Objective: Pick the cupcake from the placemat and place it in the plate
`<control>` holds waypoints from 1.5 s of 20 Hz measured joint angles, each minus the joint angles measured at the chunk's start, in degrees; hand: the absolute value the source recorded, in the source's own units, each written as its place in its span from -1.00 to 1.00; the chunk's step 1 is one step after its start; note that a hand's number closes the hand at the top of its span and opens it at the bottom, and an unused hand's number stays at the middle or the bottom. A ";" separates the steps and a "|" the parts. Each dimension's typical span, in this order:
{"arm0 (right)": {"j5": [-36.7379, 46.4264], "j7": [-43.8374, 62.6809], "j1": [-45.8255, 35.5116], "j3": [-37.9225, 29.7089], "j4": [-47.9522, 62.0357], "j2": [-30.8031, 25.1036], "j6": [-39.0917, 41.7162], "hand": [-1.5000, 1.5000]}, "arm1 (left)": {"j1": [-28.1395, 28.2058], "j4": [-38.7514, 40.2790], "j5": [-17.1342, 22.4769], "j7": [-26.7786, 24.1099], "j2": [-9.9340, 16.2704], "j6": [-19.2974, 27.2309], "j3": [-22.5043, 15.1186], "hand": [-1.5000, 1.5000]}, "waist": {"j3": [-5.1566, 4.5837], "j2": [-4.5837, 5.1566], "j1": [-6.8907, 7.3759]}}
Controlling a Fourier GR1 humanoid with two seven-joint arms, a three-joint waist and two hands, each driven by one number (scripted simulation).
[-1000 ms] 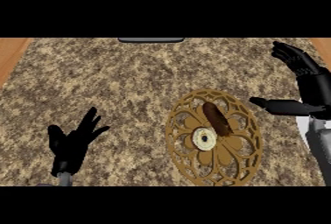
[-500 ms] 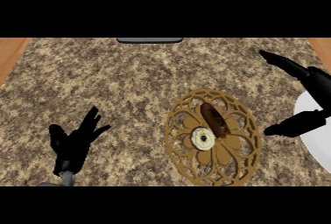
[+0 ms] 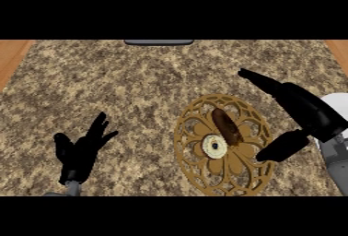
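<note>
A round golden openwork placemat (image 3: 204, 177) lies right of centre on the counter. On it lie a cupcake, its pale round top (image 3: 215, 147) facing up and its dark brown body (image 3: 226, 125) stretching up and right. My right hand (image 3: 304, 113) hovers open over the placemat's right edge, fingers pointing up-left, thumb (image 3: 282, 146) down by the mat's right rim, apart from the cupcake. A white plate (image 3: 338, 103) shows partly at the right edge, mostly hidden behind that hand. My left hand (image 3: 80, 152) rests open at lower left, fingers up.
The speckled brown counter (image 3: 122, 87) fills the view, with wooden strips at both far corners. A dark grey object (image 3: 158, 42) sits at the back edge, centre.
My right hand has come down and left from the right edge toward the placemat, its thumb now at the mat's right rim. The cupcake and left hand have not moved.
</note>
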 measured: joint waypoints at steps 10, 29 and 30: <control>9.49 9.06 1.79 6.74 -1.60 8.90 1.40 -1.00 | 0.24 -1.67 -1.00 2.86 -1.21 -0.49 0.80 0.00 | -0.03 0.11 0.09; 27.55 8.20 6.67 9.31 2.62 18.72 3.21 -1.00 | -1.24 0.14 -4.01 3.39 -3.92 -3.34 4.64 0.00 | -0.01 0.13 0.02; 28.35 7.93 6.50 9.43 3.70 19.45 3.13 -1.00 | -1.30 0.23 -3.99 3.41 -3.92 -3.72 4.86 0.00 | -0.01 0.14 0.02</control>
